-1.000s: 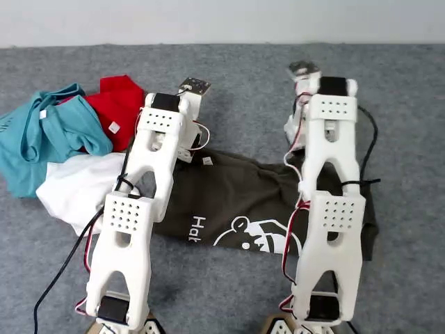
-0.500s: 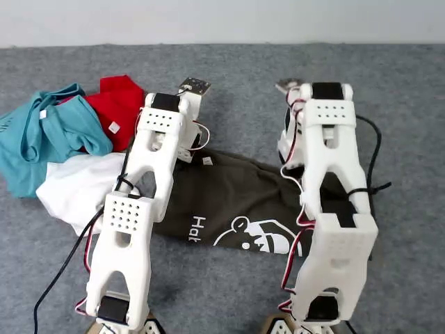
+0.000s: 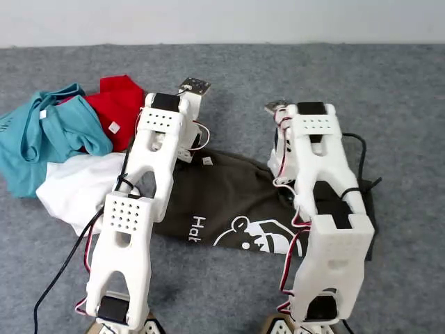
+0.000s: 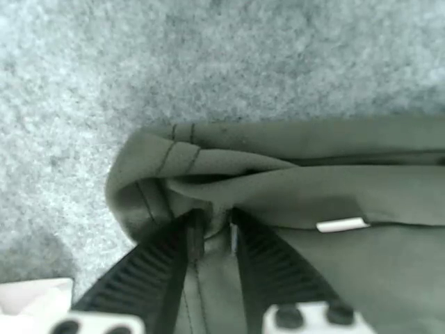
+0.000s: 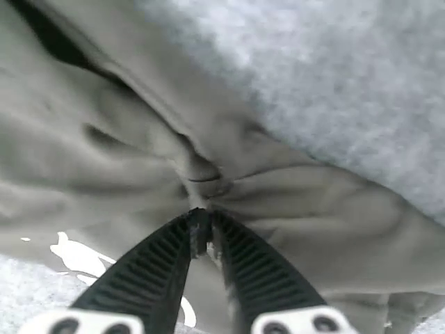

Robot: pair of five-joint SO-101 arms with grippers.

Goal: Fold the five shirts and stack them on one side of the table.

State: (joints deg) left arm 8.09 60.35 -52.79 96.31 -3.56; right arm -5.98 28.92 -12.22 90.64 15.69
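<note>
A dark olive shirt (image 3: 226,198) with a white print lies across the middle of the grey table, under both arms. My left gripper (image 4: 212,224) is shut on a fold of this shirt (image 4: 313,188) near its collar hem, where a small white label shows. My right gripper (image 5: 204,228) is shut on a bunched pinch of the same shirt (image 5: 104,153), close to its far edge. In the high view the left arm (image 3: 156,149) stands over the shirt's left end. The right arm (image 3: 313,153) leans over the shirt's right part.
A teal shirt (image 3: 42,132), a red shirt (image 3: 119,103) and a white shirt (image 3: 73,184) lie in a crumpled heap at the left, just beside the left arm. Bare grey carpet (image 3: 403,104) stretches to the right and along the far side.
The right arm has moved back, toward the table's near side, pulling the shirt's right part with it. The left arm has kept still.
</note>
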